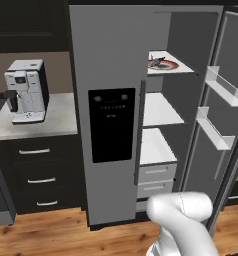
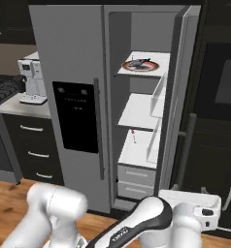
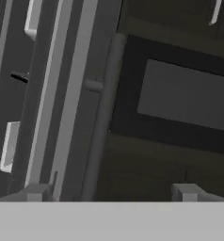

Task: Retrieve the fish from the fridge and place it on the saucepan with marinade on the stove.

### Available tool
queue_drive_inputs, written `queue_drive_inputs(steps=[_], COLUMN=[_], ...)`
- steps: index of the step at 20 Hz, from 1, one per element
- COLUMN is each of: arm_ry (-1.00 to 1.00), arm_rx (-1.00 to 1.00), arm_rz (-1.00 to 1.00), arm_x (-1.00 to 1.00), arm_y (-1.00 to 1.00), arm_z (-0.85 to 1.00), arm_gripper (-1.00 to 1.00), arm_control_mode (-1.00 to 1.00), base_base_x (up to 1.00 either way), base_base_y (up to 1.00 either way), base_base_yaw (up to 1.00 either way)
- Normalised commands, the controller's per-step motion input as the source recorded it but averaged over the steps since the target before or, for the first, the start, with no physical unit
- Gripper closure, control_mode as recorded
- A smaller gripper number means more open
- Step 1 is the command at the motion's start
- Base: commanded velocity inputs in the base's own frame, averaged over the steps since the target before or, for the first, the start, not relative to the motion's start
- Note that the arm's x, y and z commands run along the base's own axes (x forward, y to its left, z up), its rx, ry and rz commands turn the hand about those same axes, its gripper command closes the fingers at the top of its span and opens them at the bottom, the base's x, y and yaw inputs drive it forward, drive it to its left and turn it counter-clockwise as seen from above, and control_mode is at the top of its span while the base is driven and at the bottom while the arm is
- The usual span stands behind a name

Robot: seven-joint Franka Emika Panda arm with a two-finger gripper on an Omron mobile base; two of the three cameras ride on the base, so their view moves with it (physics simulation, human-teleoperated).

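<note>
place: we see a home kitchen | landmark: tall grey fridge (image 1: 113, 125), one door open on white shelves | left of fridge: coffee machine (image 1: 26, 91) on pale surface (image 1: 56, 120) above dark drawers (image 1: 41, 177) | beneath fridge: wooden floor (image 1: 66, 235)

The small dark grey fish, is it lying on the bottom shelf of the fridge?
No, the small dark grey fish lies on a round red-rimmed plate on the top white shelf.

Coffee machine (image 1: 27, 90) on grey counter (image 1: 56, 122), black drawers (image 1: 41, 177) below.
</note>
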Motion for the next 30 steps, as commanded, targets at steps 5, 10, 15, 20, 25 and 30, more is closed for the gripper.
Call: queue_drive_inputs(steps=[5, 10, 15, 20, 25, 30], arm_ry=[-0.02, 0.04, 0.01, 0.0, 0.0, 0.0], arm_rx=[-0.06, -0.1, -0.09, -0.04, 0.0, 0.0], arm_rz=[-0.25, -0.21, -0.19, -0.17, -0.11, -0.1], arm_x=[-0.01, 0.0, 0.0, 0.05, 0.49, 0.7], arm_y=[1.0, 1.0, 0.89, 0.69, 0.54, 0.7], arm_z=[0.34, 0.15, -0.01, -0.14, -0.07, 0.0], arm_gripper=[-1.0, -1.0, -1.0, -1.0, -1.0, -1.0], arm_control_mode=[-1.0, -1.0, -1.0, -1.0, -1.0, -1.0], base_base_x=[0.0, 0.0, 0.0, 0.0, 0.0, 0.0], base_base_y=[0.0, 0.0, 0.0, 0.0, 0.0, 0.0], base_base_yaw=[0.0, 0.0, 0.0, 0.0, 0.0, 0.0])
